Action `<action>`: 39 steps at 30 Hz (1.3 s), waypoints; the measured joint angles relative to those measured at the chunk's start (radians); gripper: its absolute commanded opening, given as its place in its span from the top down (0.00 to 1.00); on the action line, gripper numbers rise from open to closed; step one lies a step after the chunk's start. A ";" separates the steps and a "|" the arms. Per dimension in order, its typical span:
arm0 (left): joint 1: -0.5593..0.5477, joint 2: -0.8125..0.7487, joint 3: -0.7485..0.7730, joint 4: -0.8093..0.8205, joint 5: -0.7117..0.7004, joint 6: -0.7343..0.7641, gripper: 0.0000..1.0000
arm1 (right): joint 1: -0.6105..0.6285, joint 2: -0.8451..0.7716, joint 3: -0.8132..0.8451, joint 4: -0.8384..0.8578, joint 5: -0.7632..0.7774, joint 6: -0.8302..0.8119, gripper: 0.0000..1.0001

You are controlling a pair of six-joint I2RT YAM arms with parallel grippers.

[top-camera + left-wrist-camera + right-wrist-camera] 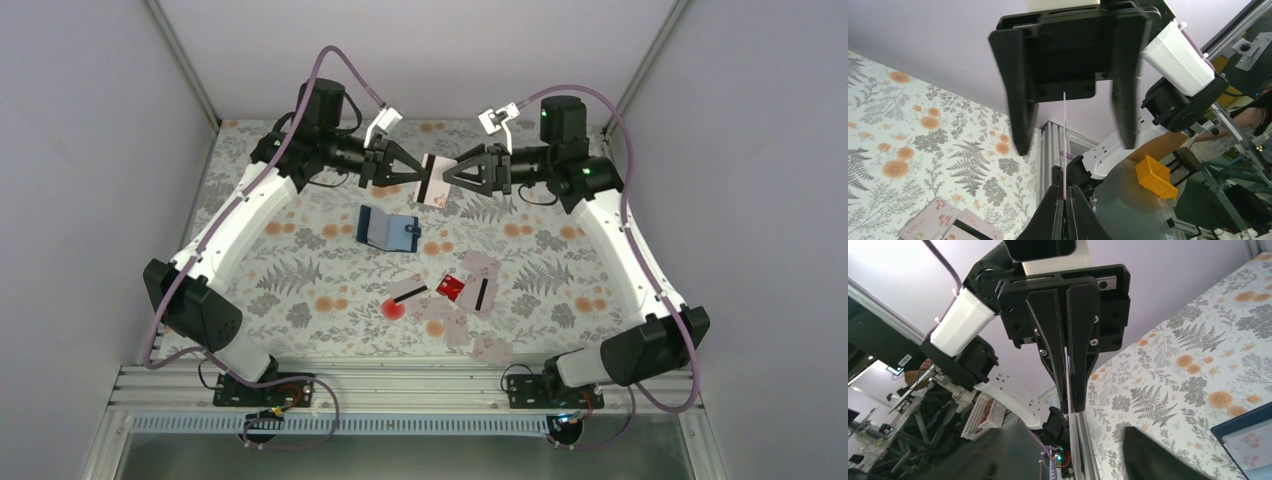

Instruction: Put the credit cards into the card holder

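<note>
Pink-white credit card [435, 192] with black stripe was held in the air above the floral worktop [300, 270], clamped in the closed left pincer [420, 187] | right pincer [452, 180] faced it, jaws spread either side of the card, clear of it | navy card holder [388, 230] lay open just below | other credit cards [470, 292] lay scattered nearer the bases

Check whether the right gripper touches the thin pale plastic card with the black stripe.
Apart. Left wrist view shows the card edge-on, clear gaps to both right gripper fingers; the left gripper pinches it.
</note>
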 measured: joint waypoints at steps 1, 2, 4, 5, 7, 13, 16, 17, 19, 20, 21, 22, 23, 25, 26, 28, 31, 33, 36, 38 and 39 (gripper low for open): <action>0.000 0.000 0.000 -0.002 -0.009 0.000 0.98 | 0.000 0.000 0.002 -0.003 0.006 0.000 0.23; 0.000 0.000 0.000 -0.002 -0.018 -0.001 0.98 | 0.000 0.000 0.004 -0.006 0.018 -0.005 0.19; 0.000 0.000 0.000 -0.007 -0.039 -0.002 0.98 | 0.000 0.000 0.004 -0.017 0.046 -0.006 0.15; 0.001 0.000 0.000 -0.011 -0.048 -0.002 0.98 | 0.000 0.000 0.004 -0.023 0.061 -0.003 0.15; 0.005 0.000 0.000 -0.026 -0.078 -0.003 0.98 | 0.000 0.000 0.004 -0.029 0.118 -0.006 0.13; 0.016 0.022 0.000 -0.082 -0.193 0.001 0.98 | 0.000 -0.006 -0.021 -0.034 0.334 0.031 0.12; 0.018 0.045 0.000 -0.106 -0.258 0.003 0.98 | 0.000 -0.007 -0.048 -0.037 0.444 0.058 0.12; 0.018 0.054 0.000 -0.115 -0.287 0.003 0.97 | 0.000 -0.007 -0.061 -0.037 0.475 0.070 0.12; 0.018 0.068 -0.002 -0.127 -0.334 0.003 0.98 | 0.000 -0.007 -0.085 -0.036 0.526 0.095 0.12; 0.018 0.076 -0.003 -0.134 -0.358 0.003 0.98 | 0.000 -0.007 -0.098 -0.037 0.549 0.107 0.13; 0.020 0.082 -0.005 -0.140 -0.381 0.002 0.98 | 0.000 -0.007 -0.108 -0.037 0.565 0.116 0.13; 0.021 0.088 -0.008 -0.143 -0.401 0.001 0.98 | 0.000 -0.007 -0.121 -0.037 0.583 0.130 0.13; 0.023 0.092 -0.011 -0.147 -0.423 0.000 0.98 | 0.000 -0.007 -0.129 -0.037 0.593 0.140 0.14; 0.027 0.099 -0.014 -0.158 -0.461 0.000 0.98 | 0.000 -0.007 -0.150 -0.029 0.599 0.159 0.15; 0.030 0.103 -0.016 -0.166 -0.481 0.000 0.98 | 0.000 -0.007 -0.158 -0.026 0.601 0.168 0.15; 0.035 0.114 -0.016 -0.177 -0.513 0.000 0.98 | 0.002 -0.005 -0.181 -0.014 0.602 0.186 0.16; 0.048 0.145 -0.023 -0.193 -0.557 0.000 0.98 | 0.018 0.011 -0.197 -0.010 0.610 0.204 0.18; 0.059 0.167 -0.037 -0.201 -0.577 0.002 0.97 | 0.034 0.026 -0.204 -0.003 0.621 0.212 0.20; 0.071 0.196 -0.077 -0.208 -0.602 0.004 0.98 | 0.060 0.052 -0.223 0.006 0.642 0.230 0.22; 0.076 0.215 -0.102 -0.210 -0.614 0.004 0.98 | 0.079 0.080 -0.230 0.009 0.655 0.238 0.23; 0.078 0.222 -0.111 -0.210 -0.619 0.004 0.98 | 0.089 0.098 -0.231 0.009 0.663 0.240 0.24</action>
